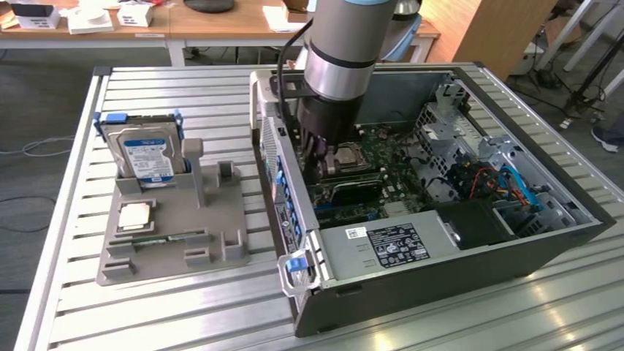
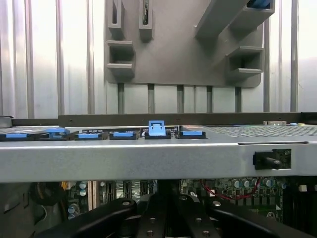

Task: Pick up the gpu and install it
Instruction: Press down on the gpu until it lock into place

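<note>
I can't read the blue-and-white label on the hard drive, nor the white sticker on the power supply. My arm stands upright, reaching down into the open computer case. Jaws pressed together over the motherboard. The card sits across the board, below my gripper.

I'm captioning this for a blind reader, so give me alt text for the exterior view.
A robot arm reaches down into an open computer case, its shut gripper low over the motherboard. Toward the exterior view's left, a grey parts holder on a slatted metal table carries an upright hard drive.
</note>
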Available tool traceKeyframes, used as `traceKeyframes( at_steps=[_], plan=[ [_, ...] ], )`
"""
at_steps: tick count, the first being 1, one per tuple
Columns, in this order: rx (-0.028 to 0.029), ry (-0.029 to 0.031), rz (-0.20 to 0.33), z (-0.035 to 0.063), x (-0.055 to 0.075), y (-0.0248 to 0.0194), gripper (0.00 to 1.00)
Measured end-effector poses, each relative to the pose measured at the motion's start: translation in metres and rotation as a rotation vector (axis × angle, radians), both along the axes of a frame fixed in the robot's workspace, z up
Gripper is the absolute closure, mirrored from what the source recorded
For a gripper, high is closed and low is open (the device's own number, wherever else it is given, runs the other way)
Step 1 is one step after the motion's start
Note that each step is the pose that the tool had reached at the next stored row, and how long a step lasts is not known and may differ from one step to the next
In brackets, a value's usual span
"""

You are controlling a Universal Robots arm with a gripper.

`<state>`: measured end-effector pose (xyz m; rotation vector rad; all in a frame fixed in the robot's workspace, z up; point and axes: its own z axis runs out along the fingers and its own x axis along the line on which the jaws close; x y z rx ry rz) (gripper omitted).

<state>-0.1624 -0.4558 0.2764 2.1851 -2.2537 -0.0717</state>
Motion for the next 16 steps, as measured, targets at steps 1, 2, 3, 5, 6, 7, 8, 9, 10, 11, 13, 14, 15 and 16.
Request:
traceKeyframes(
  at_steps=[1, 2, 3, 5, 6, 7, 8, 9, 10, 11, 13, 14, 15, 16],
  plan=[
    [0.0000, 0.0001, 0.000, 0.0018, 0.000, 0.0000, 0.89],
    [0.0000, 0.0002, 0.000, 0.0035, 0.000, 0.0000, 0.89],
    [0.0000, 0.0001, 0.000, 0.0051, 0.000, 0.0000, 0.89],
    [0.0000, 0.0001, 0.000, 0.0084, 0.000, 0.0000, 0.89],
    [0.0000, 0.0002, 0.000, 0.0096, 0.000, 0.0000, 0.89],
    [0.0001, 0.0001, 0.000, 0.0104, 0.000, 0.0000, 0.89],
    [0.0001, 0.0001, 0.000, 0.0110, 0.000, 0.0000, 0.89],
    [0.0001, 0.0001, 0.000, 0.0114, 0.000, 0.0000, 0.89],
    [0.0002, 0.0000, 0.000, 0.0117, 0.000, 0.0001, 0.89],
    [0.0001, 0.0001, 0.000, 0.0121, 0.000, 0.0001, 0.89],
    [0.0000, 0.0002, 0.000, 0.0143, 0.000, 0.0001, 0.89],
    [-0.0001, 0.0002, 0.000, 0.0157, 0.001, 0.0001, 0.89],
    [-0.0001, 0.0002, 0.000, 0.0173, 0.001, 0.0001, 0.89],
    [0.0001, 0.0001, 0.000, 0.0186, 0.001, 0.0001, 0.89]
  ],
)
